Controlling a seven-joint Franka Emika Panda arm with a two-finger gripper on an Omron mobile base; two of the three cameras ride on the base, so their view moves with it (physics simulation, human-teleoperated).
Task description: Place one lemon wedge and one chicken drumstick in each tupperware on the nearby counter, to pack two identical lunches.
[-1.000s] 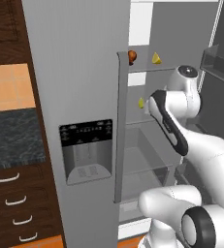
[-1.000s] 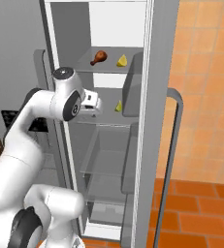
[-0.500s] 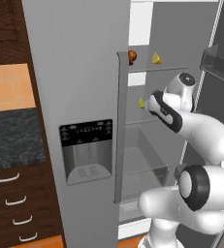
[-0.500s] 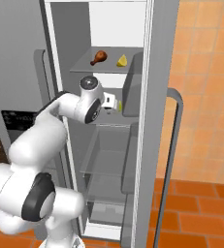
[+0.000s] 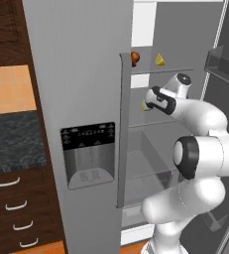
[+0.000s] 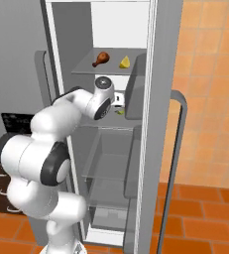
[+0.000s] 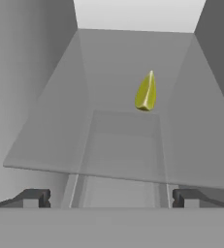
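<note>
Lemon wedge [image 7: 146, 92] sits on the middle glass shelf [image 7: 60, 145] of the open fridge [image 5: 76, 74], toward the back and a little right of centre in the hand view; it stands on edge, point up. A second lemon wedge [image 6: 125, 62] and a chicken drumstick [image 6: 101, 58] lie near each other on the upper shelf. Gripper [image 7: 111, 197] is level with the middle shelf, fingers [image 7: 33, 197] spread wide, nothing between them, wedge well ahead and apart. Step in hand, as I judge it: reach in for the lower wedge. To do it well, shift slightly right so the wedge centres between the fingers, advance just above the glass, and close across its flat sides, not the narrow edge. Risk: knocking it over backward.
</note>
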